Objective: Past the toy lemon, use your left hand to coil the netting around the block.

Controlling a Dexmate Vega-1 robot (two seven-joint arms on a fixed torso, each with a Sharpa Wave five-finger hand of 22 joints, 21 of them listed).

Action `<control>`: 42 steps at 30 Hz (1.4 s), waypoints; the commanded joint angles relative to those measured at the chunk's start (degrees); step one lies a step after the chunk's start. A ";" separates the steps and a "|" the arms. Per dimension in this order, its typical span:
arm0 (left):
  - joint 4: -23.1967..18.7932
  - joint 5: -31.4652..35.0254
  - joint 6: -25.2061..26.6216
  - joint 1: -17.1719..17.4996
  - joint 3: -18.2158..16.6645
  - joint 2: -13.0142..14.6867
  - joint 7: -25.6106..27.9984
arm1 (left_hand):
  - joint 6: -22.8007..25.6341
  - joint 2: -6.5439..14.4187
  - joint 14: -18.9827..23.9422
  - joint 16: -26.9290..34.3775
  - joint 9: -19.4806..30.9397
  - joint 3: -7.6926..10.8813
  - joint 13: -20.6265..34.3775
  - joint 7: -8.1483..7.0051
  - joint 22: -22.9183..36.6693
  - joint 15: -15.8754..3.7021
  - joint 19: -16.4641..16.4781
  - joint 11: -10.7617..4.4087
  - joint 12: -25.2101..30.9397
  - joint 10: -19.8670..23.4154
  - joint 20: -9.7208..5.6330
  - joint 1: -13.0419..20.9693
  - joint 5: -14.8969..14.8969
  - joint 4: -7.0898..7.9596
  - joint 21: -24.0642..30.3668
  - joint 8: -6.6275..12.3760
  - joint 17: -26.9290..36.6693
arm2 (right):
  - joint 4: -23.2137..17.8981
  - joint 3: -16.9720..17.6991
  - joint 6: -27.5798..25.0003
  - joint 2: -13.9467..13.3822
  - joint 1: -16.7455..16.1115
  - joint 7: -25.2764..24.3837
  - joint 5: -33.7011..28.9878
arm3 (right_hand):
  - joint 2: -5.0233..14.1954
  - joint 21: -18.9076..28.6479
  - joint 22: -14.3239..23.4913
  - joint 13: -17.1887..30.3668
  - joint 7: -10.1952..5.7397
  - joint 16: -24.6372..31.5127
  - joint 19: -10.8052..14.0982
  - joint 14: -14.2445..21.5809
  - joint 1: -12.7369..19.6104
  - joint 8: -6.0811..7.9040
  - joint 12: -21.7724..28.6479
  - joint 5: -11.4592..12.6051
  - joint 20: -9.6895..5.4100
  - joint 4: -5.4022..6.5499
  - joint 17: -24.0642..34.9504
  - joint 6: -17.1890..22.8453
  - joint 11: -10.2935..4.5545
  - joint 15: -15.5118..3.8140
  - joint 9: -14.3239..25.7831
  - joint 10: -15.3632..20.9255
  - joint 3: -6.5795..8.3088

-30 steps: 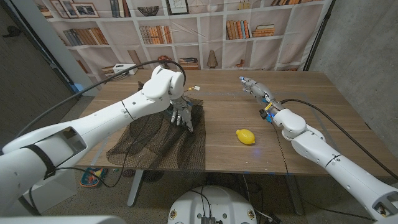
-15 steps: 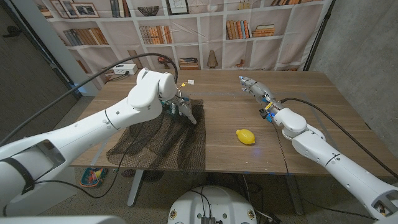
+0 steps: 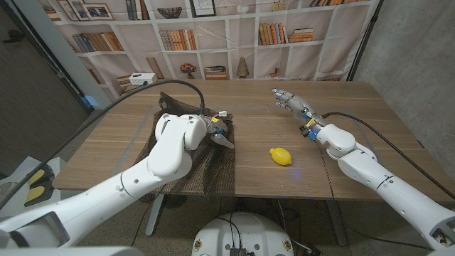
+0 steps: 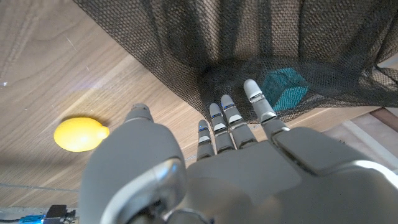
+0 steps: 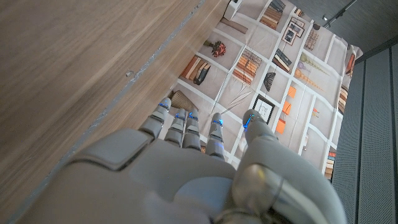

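The wooden table (image 3: 270, 178) is seen from the head view, backed by a wall printed with bookshelves (image 3: 213, 35). Across the table's left part, dark netting (image 3: 213, 167) is spread, one edge raised in a fold at the far side. From the left wrist view, the netting (image 4: 205, 43) is seen draped over a teal block (image 4: 284, 88), which lies beneath the mesh on the wood.

The left arm (image 3: 142, 185) is stretched across the netting, and the left hand (image 3: 219, 134) is placed at the netting's right edge. In the left wrist view the left hand (image 4: 230, 155) is seen with its fingers (image 4: 258, 106) straight and a little apart, their tips at the mesh just beside the block; whether any mesh is pinched cannot be told from these frames.

The right hand (image 3: 291, 102) is held over the far right of the table, well apart from the netting, with fingers extended and nothing grasped; in the right wrist view the right hand (image 5: 186, 168) is shown released above bare wood.

The toy lemon (image 3: 281, 156) is found on the table between the two arms, near the netting's right edge but apart from it, and is seen also from the left wrist view (image 4: 81, 134).
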 commanded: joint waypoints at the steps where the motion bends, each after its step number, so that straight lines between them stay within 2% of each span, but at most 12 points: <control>1: 5.62 53.81 -3.42 22.35 -8.77 -26.62 8.96 | 0.13 0.39 0.20 0.23 0.09 -0.33 0.26 0.25 0.29 0.67 0.41 0.19 0.49 0.38 1.09 -1.12 -0.34 0.84 -0.29 0.27 0.21 | 5.10 -1.74 1.50 0.38 3.91 6.53 1.18 | 0.03 0.00 0.11 0.20 -0.08 0.38 0.14 0.13 -0.21 -0.15 -0.07 0.14 -0.03 0.23 0.28 0.34 -0.13 0.17 0.29 0.31 0.15; 4: 5.04 50.31 -2.83 25.88 -10.88 -29.07 16.68 | -0.50 1.05 -1.31 -0.18 0.12 -0.39 0.36 0.07 0.29 0.90 -0.58 0.43 0.55 -0.04 2.23 -1.88 -0.67 1.14 -1.05 0.18 0.22 | 6.12 -2.15 1.23 0.59 5.02 7.67 1.28 | 0.04 0.00 0.11 0.20 -0.07 0.38 0.15 0.14 -0.22 -0.14 -0.08 0.14 -0.05 0.24 0.28 0.36 -0.13 0.19 0.29 0.31 0.16; 8: 2.33 45.03 -5.73 29.56 -13.42 -29.07 22.68 | -2.90 1.46 -4.85 -0.92 0.09 -0.62 0.53 -1.08 0.24 1.26 -4.20 -0.04 0.09 -2.67 2.80 -2.73 -1.44 0.96 -3.46 -0.11 0.09 | 8.03 -2.75 1.32 1.00 6.71 9.60 1.41 | 0.04 -0.02 0.11 0.21 -0.01 0.37 0.12 0.12 -0.22 -0.12 -0.07 0.14 -0.05 0.24 0.29 0.39 -0.17 0.15 0.29 0.34 0.16; 9: 2.14 45.47 -6.17 30.11 -13.80 -29.91 23.08 | -3.72 1.19 -6.18 -1.15 0.08 -0.90 0.59 -1.26 0.24 2.05 -4.95 -0.06 0.04 -3.35 3.60 -3.11 -1.66 0.88 -4.12 -0.18 0.03 | 8.82 -2.93 1.63 1.20 7.19 10.32 1.49 | 0.05 -0.02 0.11 0.21 0.02 0.36 0.12 0.11 -0.22 -0.12 -0.08 0.14 -0.09 0.25 0.29 0.41 -0.20 0.13 0.29 0.32 0.17; 12: 3.70 50.53 -5.41 31.59 -13.88 -33.06 26.53 | -4.78 1.02 -7.20 -1.17 0.07 -1.18 0.64 -1.00 0.25 2.28 -5.53 0.35 -0.18 -4.64 4.04 -3.57 -1.81 0.84 -4.78 -0.25 -0.01 | 10.67 -3.30 1.75 1.81 8.26 11.53 1.83 | 0.06 -0.04 0.11 0.21 0.09 0.36 0.05 0.11 -0.23 -0.10 -0.11 0.14 -0.08 0.27 0.30 0.44 -0.17 0.24 0.30 0.27 0.17; 16: 6.09 61.50 -6.69 32.30 -15.00 -40.69 24.14 | -6.57 0.79 -7.47 -0.82 0.08 -1.67 0.71 -1.13 0.29 2.93 -5.63 0.70 -0.23 -5.79 4.12 -4.48 -1.99 0.99 -5.35 -0.45 -0.03 | 13.80 -3.79 2.90 2.84 9.68 13.47 2.19 | 0.07 -0.02 0.12 0.22 0.13 0.36 0.11 0.11 -0.27 -0.09 -0.12 0.14 -0.15 0.31 0.31 0.48 -0.16 0.31 0.30 0.25 0.17; 20: 7.77 68.33 -7.45 32.50 -16.50 -47.61 20.90 | -6.89 0.59 -5.44 0.35 0.20 -2.74 0.82 -0.84 0.40 3.68 -2.91 1.70 0.46 -5.47 4.00 -6.93 -2.29 1.70 -5.13 0.17 -0.02 | 16.53 -4.12 4.09 3.71 10.84 14.95 2.37 | 0.10 -0.01 0.12 0.22 0.14 0.37 0.14 0.14 -0.31 -0.11 -0.15 0.14 -0.12 0.35 0.33 0.44 -0.15 0.28 0.30 0.21 0.17; 24: 10.09 73.83 -6.39 32.43 -18.32 -53.94 18.74 | -6.14 0.38 -6.05 0.23 0.30 -3.56 0.88 -0.06 0.39 4.82 -2.94 2.93 0.66 -5.57 4.27 -8.76 -2.44 2.15 -5.70 0.65 -0.04 | 18.41 -4.42 4.63 4.28 11.80 16.15 2.50 | 0.11 -0.01 0.12 0.23 0.14 0.38 0.16 0.16 -0.32 -0.11 -0.16 0.14 -0.10 0.37 0.34 0.43 -0.12 0.29 0.30 0.20 0.17; 25: 10.09 74.14 -6.74 32.46 -18.84 -54.86 18.29 | -6.44 0.30 -6.91 -0.04 0.34 -3.97 0.90 0.27 0.38 5.74 -3.15 3.44 0.50 -6.34 4.30 -9.68 -2.48 2.29 -6.11 0.60 -0.08 | 18.86 -4.47 4.81 4.45 12.01 16.49 2.61 | 0.11 -0.01 0.12 0.23 0.13 0.38 0.15 0.16 -0.32 -0.12 -0.14 0.14 -0.12 0.37 0.34 0.42 -0.14 0.30 0.30 0.24 0.18; 30: 10.03 72.89 -6.46 32.71 -20.79 -57.00 18.79 | -8.60 0.37 -9.56 -0.80 0.38 -4.54 0.94 0.84 0.36 6.66 -3.55 3.76 0.13 -8.24 4.34 -10.99 -2.46 2.17 -7.08 0.06 -0.25 | 20.08 -4.67 5.39 4.88 12.66 17.31 2.63 | 0.13 -0.01 0.12 0.24 0.14 0.40 0.15 0.20 -0.35 -0.12 -0.17 0.14 -0.11 0.41 0.35 0.41 -0.12 0.28 0.30 0.18 0.18; 36: 9.88 71.28 -5.68 32.62 -23.42 -60.04 18.73 | -9.23 0.41 -7.62 0.13 0.43 -4.89 0.96 1.33 0.44 6.85 -1.88 4.86 0.74 -7.53 4.29 -11.67 -2.41 1.87 -7.16 0.30 -0.56 | 19.87 -4.58 5.72 4.66 12.55 17.37 2.54 | 0.14 -0.01 0.12 0.25 0.12 0.40 0.15 0.20 -0.39 -0.13 -0.15 0.14 -0.09 0.46 0.37 0.40 -0.08 0.26 0.30 0.23 0.17; 42: 5.90 60.88 -7.93 32.87 -27.39 -60.25 16.93 | -8.85 0.39 -6.55 0.51 0.45 -5.05 0.93 1.65 0.45 6.80 -0.64 5.37 1.07 -6.94 4.25 -11.89 -2.38 1.65 -7.11 0.63 -0.76 | 18.56 -4.46 4.80 4.07 12.18 16.84 2.50 | 0.10 0.00 0.12 0.26 0.09 0.40 0.20 0.22 -0.42 -0.13 -0.17 0.14 -0.10 0.47 0.38 0.39 -0.10 0.28 0.30 0.21 0.17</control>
